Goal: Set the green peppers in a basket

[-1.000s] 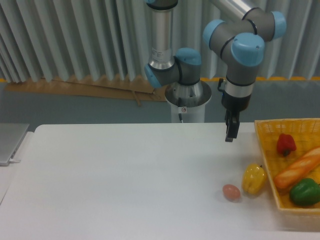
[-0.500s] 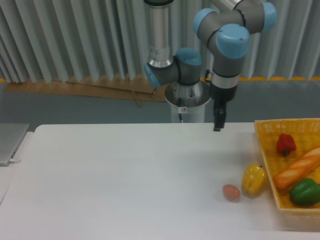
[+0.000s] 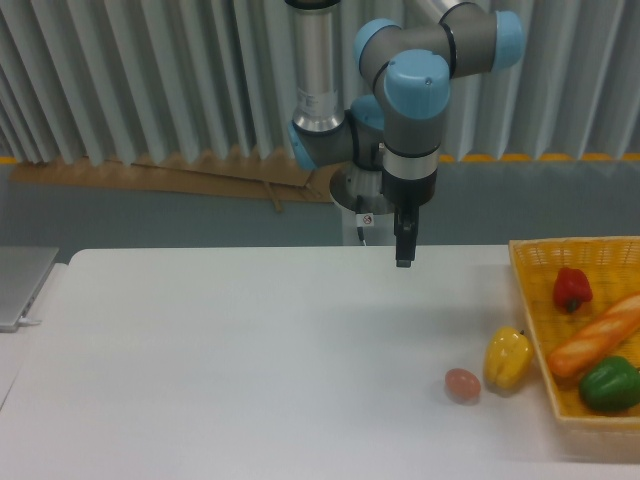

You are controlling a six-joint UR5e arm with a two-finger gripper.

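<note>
The green pepper [image 3: 610, 384] lies inside the yellow-orange woven basket [image 3: 531, 283] at the table's right edge, at its near corner beside a bread loaf. My gripper [image 3: 403, 258] hangs above the table's far edge, well to the left of the basket and far from the pepper. It holds nothing; its fingers are seen edge-on and look closed together.
A small red pepper [image 3: 571, 288] and a baguette [image 3: 595, 336] also lie in the basket. A yellow pepper [image 3: 507, 358] and a pinkish egg-like object [image 3: 462, 384] sit on the white table just left of the basket. A grey device [image 3: 20, 284] lies at the left edge.
The arm has swung left, away from the basket, and the gripper has risen slightly. The green pepper and the other items have not moved.
</note>
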